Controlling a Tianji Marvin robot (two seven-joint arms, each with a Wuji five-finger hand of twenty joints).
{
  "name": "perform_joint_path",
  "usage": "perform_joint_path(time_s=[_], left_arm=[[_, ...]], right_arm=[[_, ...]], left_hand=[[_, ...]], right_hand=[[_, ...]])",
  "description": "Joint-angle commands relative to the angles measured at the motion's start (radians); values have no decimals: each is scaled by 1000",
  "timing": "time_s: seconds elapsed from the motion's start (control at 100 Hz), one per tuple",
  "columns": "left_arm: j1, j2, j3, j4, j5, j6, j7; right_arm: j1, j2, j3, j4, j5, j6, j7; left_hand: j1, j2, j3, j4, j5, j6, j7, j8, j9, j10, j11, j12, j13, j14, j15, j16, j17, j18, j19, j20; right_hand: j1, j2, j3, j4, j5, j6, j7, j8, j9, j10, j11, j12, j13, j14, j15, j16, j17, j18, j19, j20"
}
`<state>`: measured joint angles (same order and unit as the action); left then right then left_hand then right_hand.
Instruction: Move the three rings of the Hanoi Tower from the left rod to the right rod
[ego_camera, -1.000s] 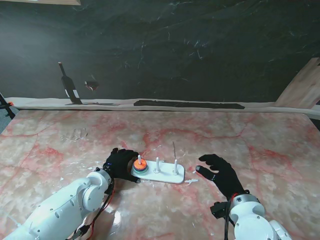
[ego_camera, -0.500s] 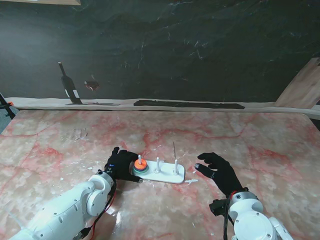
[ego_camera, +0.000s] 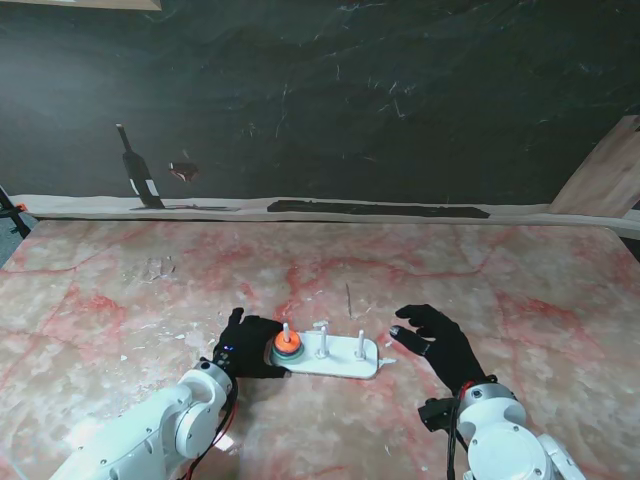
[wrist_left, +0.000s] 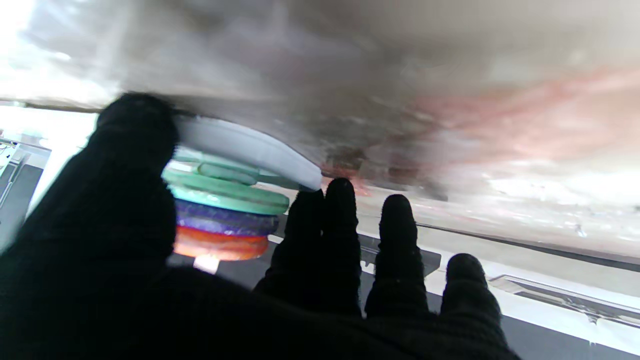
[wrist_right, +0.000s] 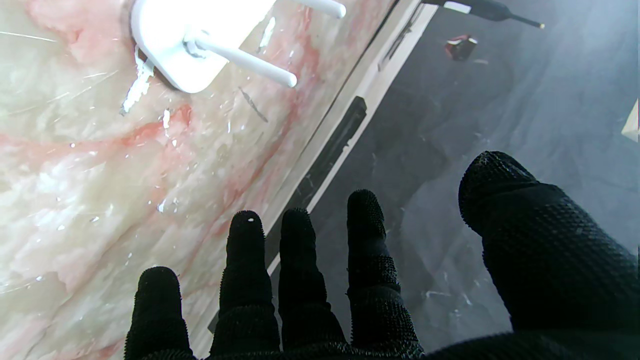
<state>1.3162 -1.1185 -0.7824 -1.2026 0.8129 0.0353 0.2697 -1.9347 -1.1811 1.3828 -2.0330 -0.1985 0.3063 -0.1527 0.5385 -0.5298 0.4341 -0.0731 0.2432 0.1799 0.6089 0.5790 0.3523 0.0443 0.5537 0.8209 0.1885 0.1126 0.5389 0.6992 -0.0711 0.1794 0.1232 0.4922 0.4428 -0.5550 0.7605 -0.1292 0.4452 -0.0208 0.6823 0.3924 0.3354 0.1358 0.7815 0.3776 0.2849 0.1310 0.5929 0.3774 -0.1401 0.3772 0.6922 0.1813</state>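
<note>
The black-gloved left hand (ego_camera: 246, 346), fingers spread, touches the white plastic base (ego_camera: 340, 361) at nine o'clock of the orange-purple-green ring stack (ego_camera: 287, 347); the black-gloved right hand (ego_camera: 436, 342) hovers open at three o'clock.

Both arms are glossy white, rounded shells. The left hand (ego_camera: 246, 345) and right hand (ego_camera: 436, 342) wear black knitted gloves with a pebbled weave on the fingers (wrist_right: 366, 240). Black and red cables (ego_camera: 208, 432) hang beside the left wrist; a black clamp (ego_camera: 437, 414) sits at the right wrist.
</note>
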Motion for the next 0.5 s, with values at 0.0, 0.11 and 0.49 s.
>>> perform_joint_path(time_s=[0.0,0.11,0.49], left_arm=[[72,10,17,17,10,9,-35],[131,19,-11,-33,33,40,-46],[256,23,-42,-157,68,143,-48]], right_arm=[[-9,-5,-2,-4,2,-2,-4],[-7,-6,-3,-4,5,2,-6],[-5,-10,-7,-3,5,13,-21]], left_hand=[[77,-42,5,57,51,-73,117,41,88,9,59,22,13,3,8,5,-15,11,-10,5],[76,-31,-7,58,48,-71,112,38,83,13,54,21,8,8,5,3,-13,12,-15,2],[94,12,-95,74,39,-51,91,29,61,30,47,23,-8,20,4,4,-7,7,-27,-14]], right_hand=[[-12,18,-25,21,10,-18,-3,15,-12,-5,5,-1,-5,-7,11,2,-10,2,-4,-4],[-12,22,-26,21,9,-16,-3,15,-11,-3,5,-1,-3,-7,13,3,-10,2,-3,-3],[-14,31,-30,23,-2,-10,0,14,-9,1,10,1,4,-3,20,7,-7,4,9,-2]])
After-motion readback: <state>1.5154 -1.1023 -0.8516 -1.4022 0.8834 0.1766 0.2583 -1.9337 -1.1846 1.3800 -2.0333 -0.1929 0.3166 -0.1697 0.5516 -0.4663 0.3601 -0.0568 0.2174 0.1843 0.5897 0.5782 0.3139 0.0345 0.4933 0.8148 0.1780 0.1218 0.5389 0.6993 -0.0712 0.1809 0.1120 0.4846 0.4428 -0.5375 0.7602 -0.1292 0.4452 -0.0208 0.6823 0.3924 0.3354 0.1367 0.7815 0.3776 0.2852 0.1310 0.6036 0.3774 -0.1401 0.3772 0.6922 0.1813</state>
